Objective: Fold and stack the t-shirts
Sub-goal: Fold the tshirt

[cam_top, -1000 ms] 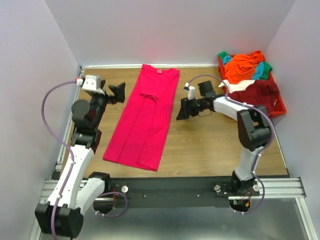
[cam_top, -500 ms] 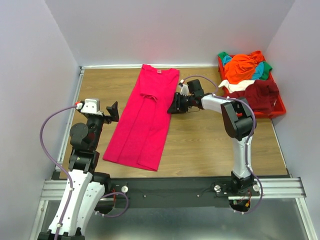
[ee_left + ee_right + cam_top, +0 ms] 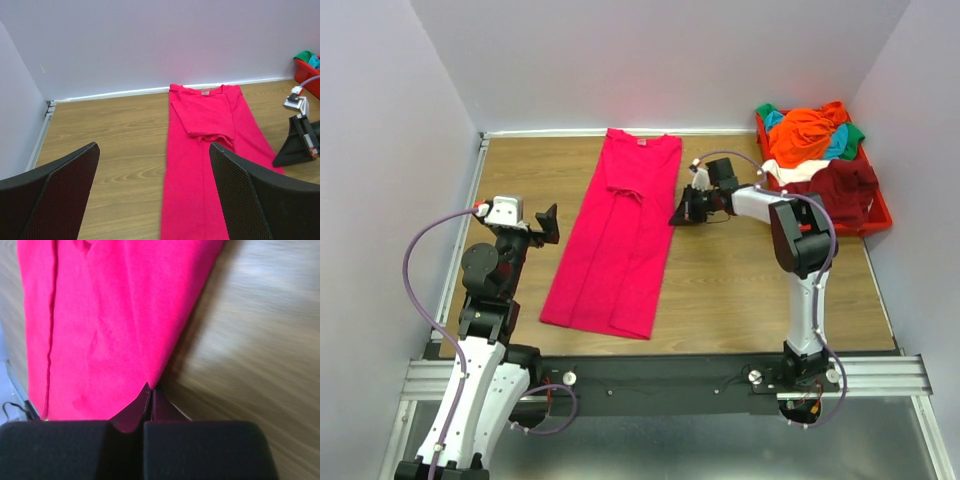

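Right jaws, pressed together, seem to pinch the shirt (image 3: 616, 240) at its edge; we'd pull slowly. Left jaws stand spread.

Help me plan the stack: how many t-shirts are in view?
5 by colour: a magenta t-shirt lying on the table, with orange, teal, green and maroon ones heaped in the red bin at far right. A pale cloth shows there too; more may be hidden.

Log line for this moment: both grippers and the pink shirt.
left gripper: open, clear of cloth | right gripper: shut on pink t-shirt, right edge | shirt: flat on table, sides folded in
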`<act>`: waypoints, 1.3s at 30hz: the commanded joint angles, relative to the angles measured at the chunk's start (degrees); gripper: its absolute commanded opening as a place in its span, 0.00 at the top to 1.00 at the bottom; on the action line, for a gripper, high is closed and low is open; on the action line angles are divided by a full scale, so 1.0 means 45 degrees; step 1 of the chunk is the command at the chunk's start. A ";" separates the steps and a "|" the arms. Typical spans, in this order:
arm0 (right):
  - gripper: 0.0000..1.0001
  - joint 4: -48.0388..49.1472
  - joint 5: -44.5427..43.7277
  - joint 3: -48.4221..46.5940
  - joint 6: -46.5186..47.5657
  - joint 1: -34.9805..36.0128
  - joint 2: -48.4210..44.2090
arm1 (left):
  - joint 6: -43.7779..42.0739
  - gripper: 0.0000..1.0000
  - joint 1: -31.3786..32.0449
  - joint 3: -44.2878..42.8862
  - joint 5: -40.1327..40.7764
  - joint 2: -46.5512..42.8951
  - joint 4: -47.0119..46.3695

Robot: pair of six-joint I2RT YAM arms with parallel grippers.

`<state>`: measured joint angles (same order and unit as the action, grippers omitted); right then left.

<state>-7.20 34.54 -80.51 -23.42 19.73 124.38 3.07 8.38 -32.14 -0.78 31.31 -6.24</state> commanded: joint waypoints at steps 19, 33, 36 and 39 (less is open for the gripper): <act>0.25 -1.1718 0.0367 -0.2950 1.3659 -0.3134 -0.1795 | -0.0462 0.07 0.1900 0.1322 -0.4946 0.1477 -0.3241; 0.00 -0.8685 0.2245 0.4447 1.7649 -0.0132 -0.9587 | -1.0895 0.07 0.7567 0.1828 -0.5160 0.0817 0.0427; 0.00 -0.6843 0.0824 0.7181 1.6789 0.1901 -1.1482 | -1.1248 0.07 0.8408 0.2141 -0.4771 0.0328 0.0975; 0.00 -0.5842 0.0683 0.8592 1.6318 0.2276 -1.2422 | -1.1230 0.09 0.9735 0.2377 -0.3814 0.0248 0.1367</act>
<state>-43.57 39.72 -48.05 51.42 28.84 72.16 -42.92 47.81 -22.94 -21.82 33.06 -4.91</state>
